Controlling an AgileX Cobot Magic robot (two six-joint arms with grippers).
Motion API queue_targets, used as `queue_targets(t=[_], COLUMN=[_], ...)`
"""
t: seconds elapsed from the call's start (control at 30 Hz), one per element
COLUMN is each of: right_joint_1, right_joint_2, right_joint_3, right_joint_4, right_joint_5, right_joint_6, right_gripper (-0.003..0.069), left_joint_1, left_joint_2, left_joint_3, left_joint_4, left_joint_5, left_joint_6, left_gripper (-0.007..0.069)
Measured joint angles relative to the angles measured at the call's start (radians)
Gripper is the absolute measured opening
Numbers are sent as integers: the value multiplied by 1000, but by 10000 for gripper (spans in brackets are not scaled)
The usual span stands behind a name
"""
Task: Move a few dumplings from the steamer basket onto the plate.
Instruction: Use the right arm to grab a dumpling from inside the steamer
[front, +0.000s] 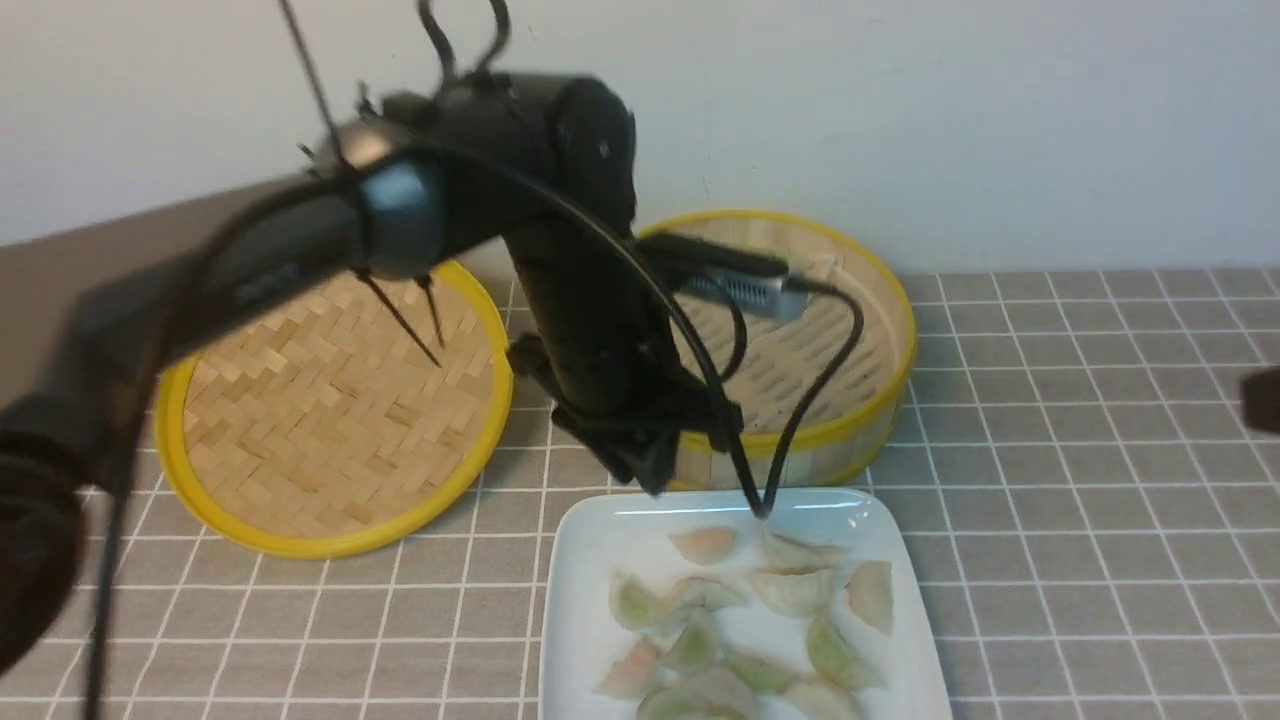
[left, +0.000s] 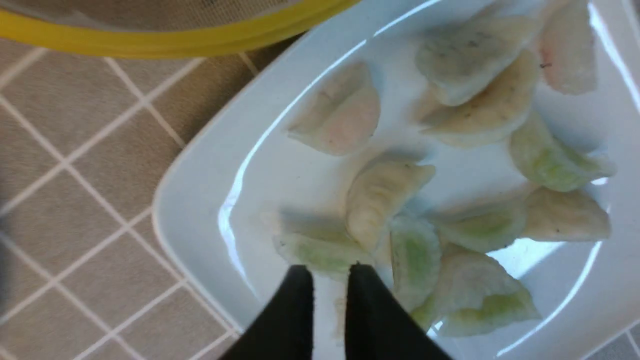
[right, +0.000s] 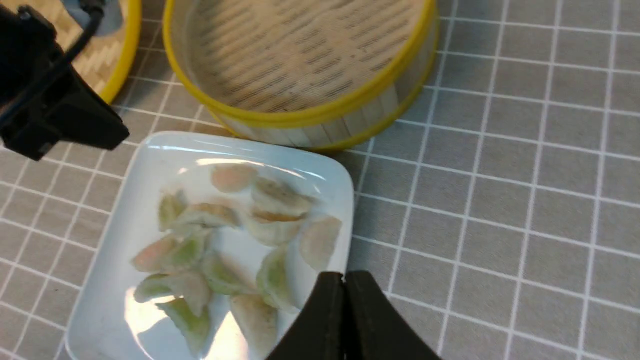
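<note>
Directly under the left pincer (left: 327, 274), whose jaws stand narrow with a slim gap and nothing between them, is a corner of the plate (left: 200, 200). Just past its tips a pale green dumpling (left: 320, 252) lies against a pleated one. The other dumplings (left: 480, 100) spread further out across the plate, several overlapping.

Beyond the pincer, on the side away from the robot, the steamer basket (front: 880, 400) sits just beside the plate's rim. No dumpling shows on the part of its slatted floor that can be seen. Off to the pincer's left a woven bamboo lid (front: 330, 420) lies on the grey checked worktop (front: 1050, 500). Well to its right, the right pincer (right: 344, 280) is closed tight and empty.

The dumplings look light, soft and damp-slick, with thin skins likely to tear. I would take one across its plump belly, not by the pleated edge, and squeeze gently. Overlapping ones may stick together.
</note>
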Motion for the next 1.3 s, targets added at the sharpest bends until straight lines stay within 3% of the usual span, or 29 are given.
queue_targets(t=[0.1, 0.27, 0.47, 0.63, 0.8, 1.0, 1.17, 1.3], right_joint_1=[1, 79, 198, 213, 213, 223, 249, 259], right_joint_2=[83, 304, 669, 925, 1146, 1402, 1511, 1550], right_joint_3=[-70, -260, -608, -866, -1091, -1350, -1434, -1440], right_joint_4=[46, 57, -21, -45, -55, -62, -98, -124], right_joint_5=[6, 12, 26, 89, 138, 144, 146, 121], right_joint_6=[-56, -122, -132, -101, -54, -39, -39, -39], right_gripper=[-13, -13, -9, 11, 71, 246, 369, 395], left_joint_1=[0, 0, 0, 0, 0, 0, 0, 0], left_joint_2=[-86, -278, -525, -639, -710, -774, -793, -793], left_joint_3=[9, 59, 192, 256, 270, 270, 270, 270], left_joint_4=[22, 20, 25, 49, 76, 99, 99, 105], left_joint_5=[3, 5, 24, 31, 33, 33, 35, 36], left_joint_6=[0, 0, -2, -41, -86, -124, -136, -140], left_gripper=[10, -5, -5, -5, -5, -5, -5, -5])
